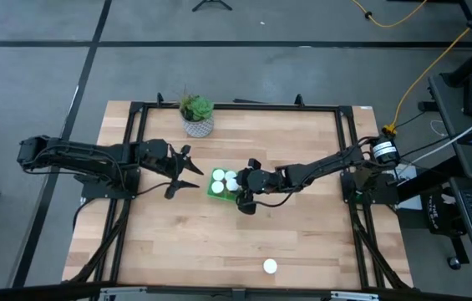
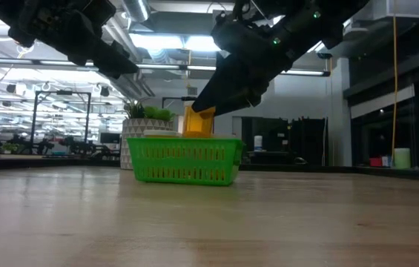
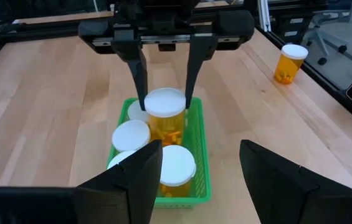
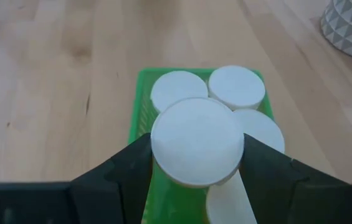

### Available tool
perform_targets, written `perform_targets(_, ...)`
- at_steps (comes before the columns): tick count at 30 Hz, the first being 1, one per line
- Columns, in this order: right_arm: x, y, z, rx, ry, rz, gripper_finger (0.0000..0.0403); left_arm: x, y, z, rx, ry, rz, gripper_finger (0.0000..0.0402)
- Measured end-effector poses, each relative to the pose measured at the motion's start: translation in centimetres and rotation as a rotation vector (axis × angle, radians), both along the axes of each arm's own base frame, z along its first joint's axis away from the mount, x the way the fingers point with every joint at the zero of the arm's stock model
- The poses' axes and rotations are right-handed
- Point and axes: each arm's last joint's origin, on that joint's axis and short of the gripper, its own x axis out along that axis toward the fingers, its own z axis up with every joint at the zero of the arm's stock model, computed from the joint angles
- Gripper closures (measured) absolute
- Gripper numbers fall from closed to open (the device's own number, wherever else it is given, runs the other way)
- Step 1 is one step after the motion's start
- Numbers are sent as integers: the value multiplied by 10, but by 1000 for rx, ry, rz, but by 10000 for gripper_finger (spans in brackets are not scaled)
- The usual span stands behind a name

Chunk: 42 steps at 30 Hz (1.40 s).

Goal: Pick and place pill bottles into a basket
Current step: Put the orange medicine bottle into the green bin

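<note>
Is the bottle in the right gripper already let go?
No: the right gripper clamps the pill bottle between its fingers, over the green basket.

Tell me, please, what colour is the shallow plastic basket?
Bright green basket; clearest in the left wrist view.

The right gripper point(image 3: 165, 93) holds a pill bottle point(image 3: 165, 115) over the green basket point(image 3: 199, 162) of white-capped bottles

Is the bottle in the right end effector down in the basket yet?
Not yet: the bottle hangs upright above the basket.
</note>
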Motion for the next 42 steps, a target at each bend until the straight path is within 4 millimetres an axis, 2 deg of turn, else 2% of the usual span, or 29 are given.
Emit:
perform_targets(36,2,2,1,0,-17,57,191,0,0,0,0,0,0,192)
perform_targets(42,9,4,-14,-2,-25,89,191,0,0,0,0,0,0,192)
